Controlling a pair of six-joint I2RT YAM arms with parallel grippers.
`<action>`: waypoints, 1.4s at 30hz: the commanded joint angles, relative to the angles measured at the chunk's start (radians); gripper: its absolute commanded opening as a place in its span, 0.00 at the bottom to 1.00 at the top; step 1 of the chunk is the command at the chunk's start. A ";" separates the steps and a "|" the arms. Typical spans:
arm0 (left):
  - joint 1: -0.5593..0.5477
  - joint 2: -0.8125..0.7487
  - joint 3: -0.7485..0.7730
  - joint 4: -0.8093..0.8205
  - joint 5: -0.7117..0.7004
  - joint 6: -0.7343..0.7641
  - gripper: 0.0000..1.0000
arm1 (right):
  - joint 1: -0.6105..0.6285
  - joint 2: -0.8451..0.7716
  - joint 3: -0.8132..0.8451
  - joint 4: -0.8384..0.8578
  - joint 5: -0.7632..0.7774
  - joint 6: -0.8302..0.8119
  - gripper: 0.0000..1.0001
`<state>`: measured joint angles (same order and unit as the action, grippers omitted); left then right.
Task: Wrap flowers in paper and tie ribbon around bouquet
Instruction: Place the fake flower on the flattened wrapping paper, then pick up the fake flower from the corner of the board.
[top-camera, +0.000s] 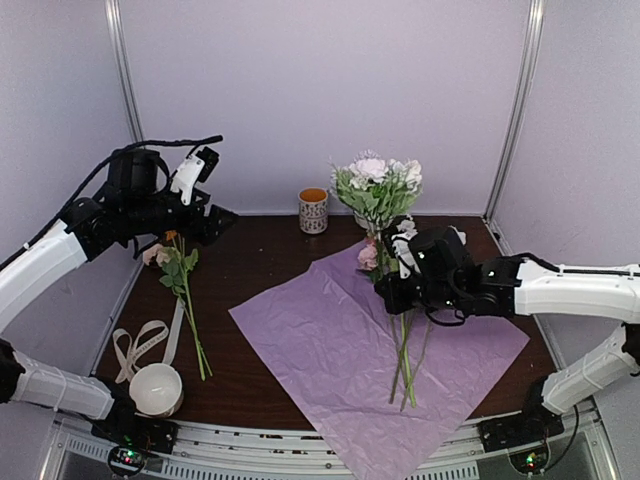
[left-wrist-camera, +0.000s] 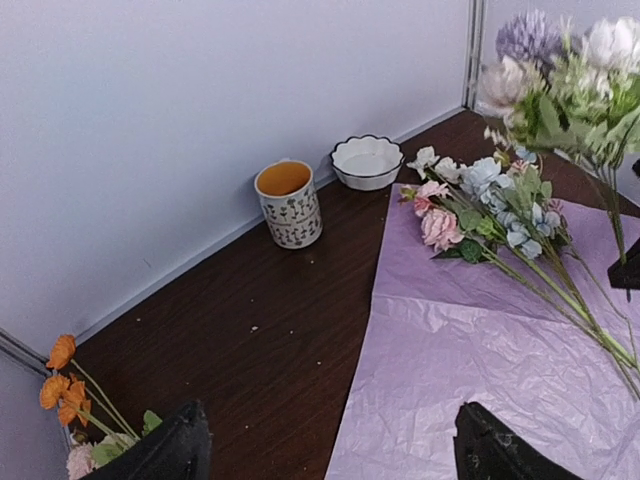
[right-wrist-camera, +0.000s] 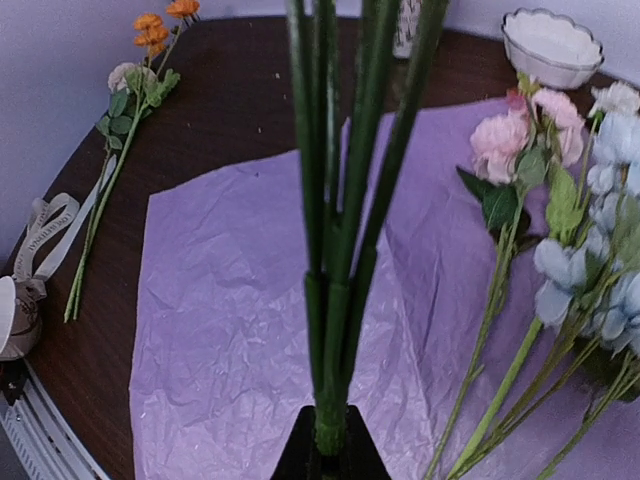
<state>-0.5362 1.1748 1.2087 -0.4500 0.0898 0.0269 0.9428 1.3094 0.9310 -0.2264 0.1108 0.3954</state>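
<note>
Right pincer is clamped on flower stems, holding them upright over the paper, likely to lay them with the flowers lying just beside. Left pincer hangs with jaws apart above an orange spray on the worktop, seemingly poised to fetch it.

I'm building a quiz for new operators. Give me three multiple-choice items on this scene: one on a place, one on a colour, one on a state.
1. Where is the ribbon? A on the paper; B on the table left of it; C over the right gripper.
2. Paper's upper face? A lilac; B green; C yellow.
3. Right gripper? A open, empty; B shut on stems; C shut on ribbon.
Key: B, it loops on wood beside the bowl; A, the sheet shows lilac; B, stems stand clamped in it.
</note>
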 joint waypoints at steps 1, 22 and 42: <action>0.040 -0.005 -0.042 0.008 -0.069 -0.137 0.86 | -0.010 0.098 -0.026 -0.092 -0.135 0.319 0.00; 0.258 0.314 -0.225 0.016 -0.141 -0.529 0.72 | -0.053 0.180 -0.061 -0.163 -0.187 0.400 0.39; 0.470 0.510 -0.233 0.130 -0.037 -0.681 0.49 | -0.047 0.126 0.069 -0.299 -0.065 0.247 0.40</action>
<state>-0.0635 1.6066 0.9565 -0.3538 -0.0322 -0.6296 0.8925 1.4143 0.9783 -0.4938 0.0082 0.6830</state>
